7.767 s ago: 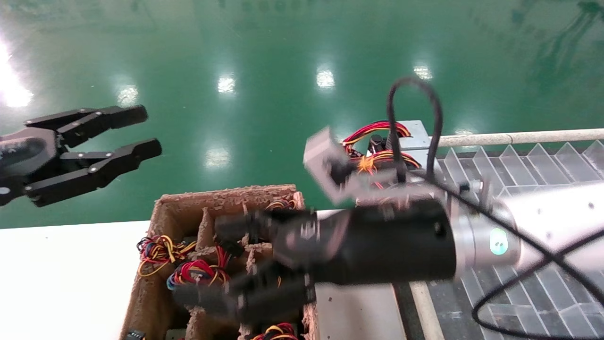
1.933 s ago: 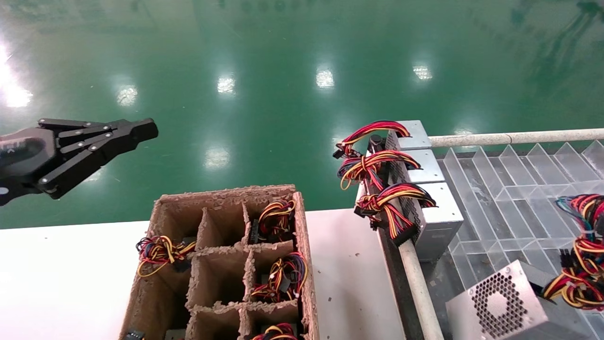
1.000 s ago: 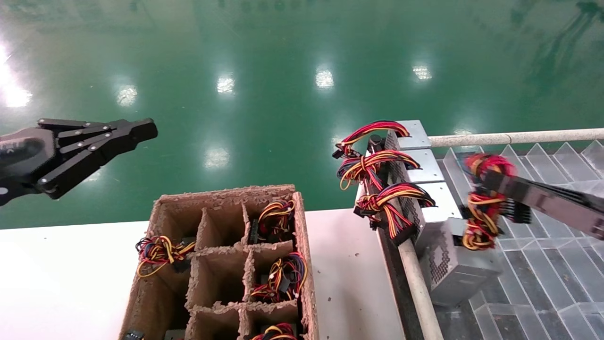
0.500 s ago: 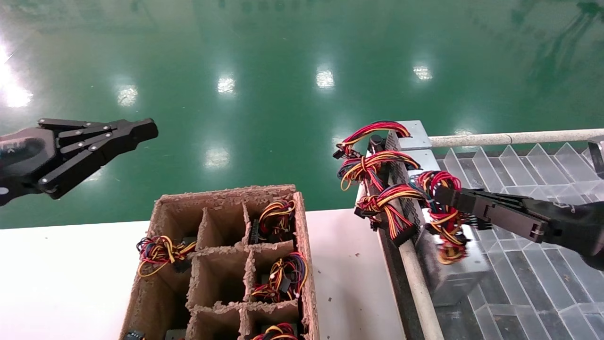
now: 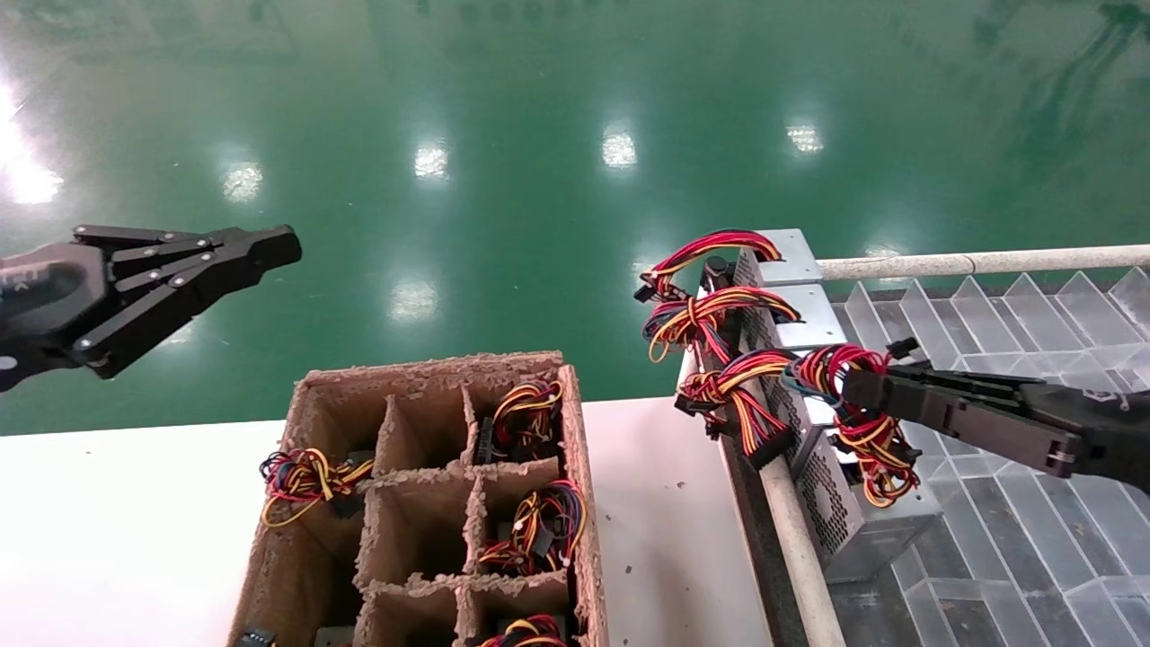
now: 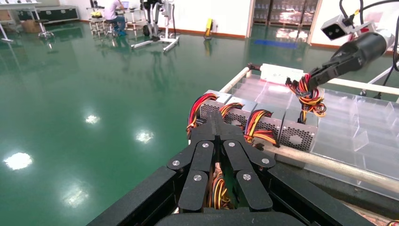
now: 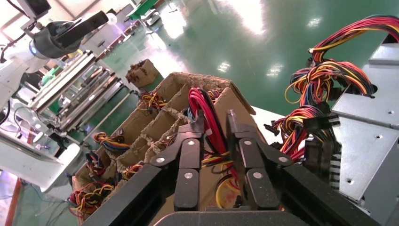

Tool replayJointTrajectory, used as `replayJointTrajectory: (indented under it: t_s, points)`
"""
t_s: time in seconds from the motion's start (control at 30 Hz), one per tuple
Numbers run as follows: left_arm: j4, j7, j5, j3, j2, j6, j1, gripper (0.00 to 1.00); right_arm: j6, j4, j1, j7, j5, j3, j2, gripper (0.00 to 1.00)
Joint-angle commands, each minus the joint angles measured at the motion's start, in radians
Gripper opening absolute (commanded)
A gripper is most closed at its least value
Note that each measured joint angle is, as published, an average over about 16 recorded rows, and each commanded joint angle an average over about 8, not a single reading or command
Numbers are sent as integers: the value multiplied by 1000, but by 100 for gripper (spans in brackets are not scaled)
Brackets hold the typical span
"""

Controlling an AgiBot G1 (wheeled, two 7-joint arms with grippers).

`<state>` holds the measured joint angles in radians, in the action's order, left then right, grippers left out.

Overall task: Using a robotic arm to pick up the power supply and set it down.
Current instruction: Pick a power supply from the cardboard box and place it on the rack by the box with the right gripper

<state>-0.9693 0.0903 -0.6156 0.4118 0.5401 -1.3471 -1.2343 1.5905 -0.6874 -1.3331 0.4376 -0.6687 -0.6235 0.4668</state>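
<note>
Power supply [image 5: 862, 512]: held by its wire bundle [image 5: 858, 409] at the rack's [image 5: 1015, 548] left edge.
Right gripper [image 5: 853, 388]: starting to open around the bundle; should be released only once seated.
Left gripper [image 5: 269, 247]: closed, empty, parked.

Power supply [image 5: 867, 530] matt perforated metal; divider box [image 5: 431, 503] rough pulp cardboard; floor [image 5: 503, 108] glossy.

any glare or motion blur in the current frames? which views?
Head view: bright lamp reflections dot the green floor, strongest at the far left edge; the right gripper and its wire bundle look sharp. Left wrist view: soft glare patches on the floor, no blur on the left gripper. Right wrist view: a washed-out bright patch on the floor; the cardboard box reads clearly.
</note>
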Motion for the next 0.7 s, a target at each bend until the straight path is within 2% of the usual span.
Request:
replayJointTrajectory:
  t_s: [0.03, 0.5, 0.7]
  points:
    - [0, 0, 0, 0, 0, 0, 0, 0, 0, -13, -13, 5, 3, -13, -9, 100]
    - [0, 0, 0, 0, 0, 0, 0, 0, -1, -69, -93, 9, 4, -115, -88, 100]
    - [0, 0, 0, 0, 0, 0, 0, 0, -5, -49, -141, -20, 17, -132, -78, 100]
